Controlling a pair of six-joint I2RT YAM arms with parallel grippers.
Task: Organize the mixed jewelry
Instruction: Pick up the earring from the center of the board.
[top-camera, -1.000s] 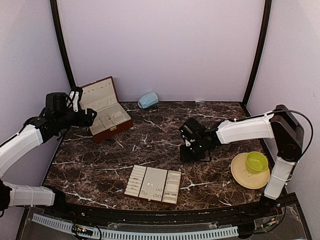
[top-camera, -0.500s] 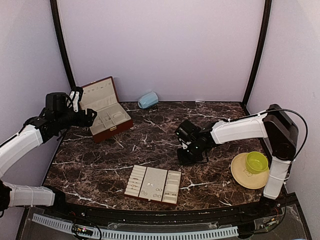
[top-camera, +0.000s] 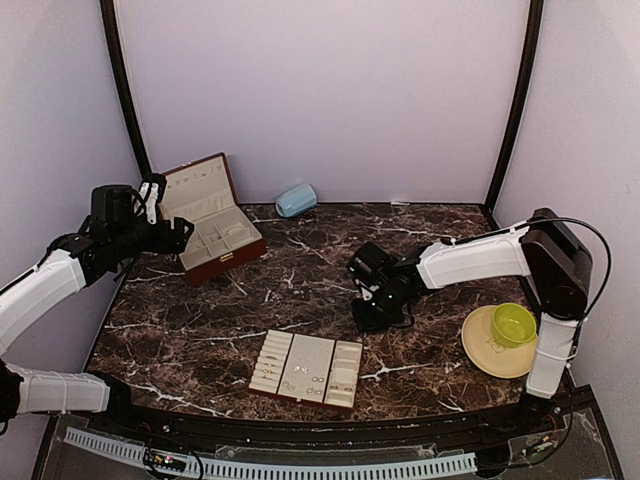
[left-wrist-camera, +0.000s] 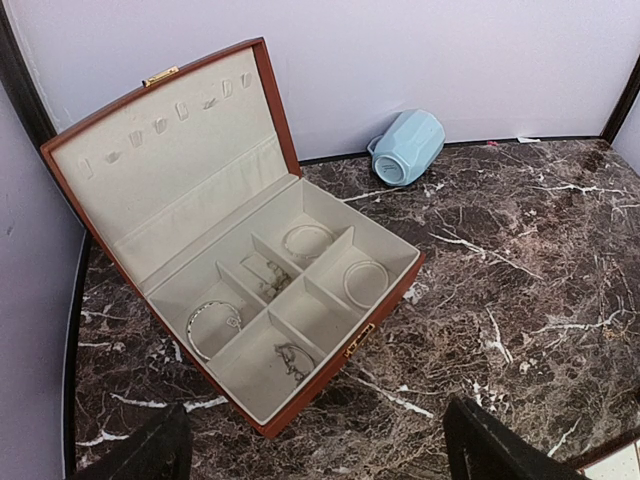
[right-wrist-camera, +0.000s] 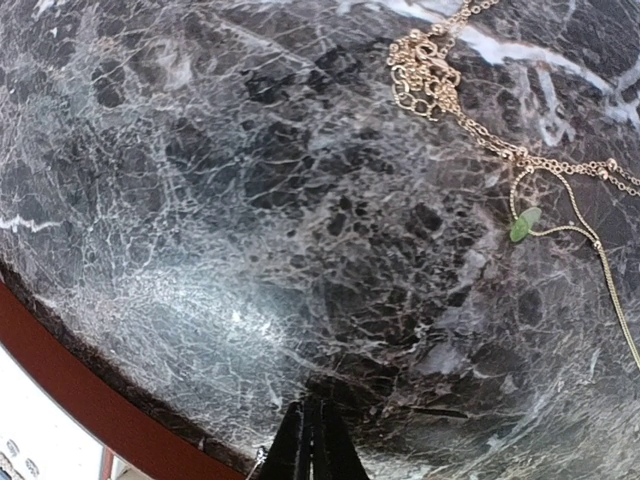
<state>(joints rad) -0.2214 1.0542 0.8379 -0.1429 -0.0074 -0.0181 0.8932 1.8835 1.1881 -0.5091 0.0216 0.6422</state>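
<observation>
Nearest the arm bases, a flat cream-lined tray (top-camera: 307, 369) on the dark marble table (top-camera: 300, 290), with tiny shiny jewelry pieces (top-camera: 300, 379) in its slots. Just beyond, right gripper (right-wrist-camera: 312, 440) low over the marble, fingers pressed together, nothing between them; a thin gold chain (right-wrist-camera: 470, 120) with a small green bead loose on the stone ahead. At right, a green bowl (top-camera: 513, 323) on a yellow plate (top-camera: 484, 350). Farther left, left gripper (top-camera: 178, 232) spread wide, empty, beside an open red-brown box (left-wrist-camera: 250, 290) with bracelets (left-wrist-camera: 365, 283) in compartments. Farthest, a pale blue cup (left-wrist-camera: 406, 147) on its side.
</observation>
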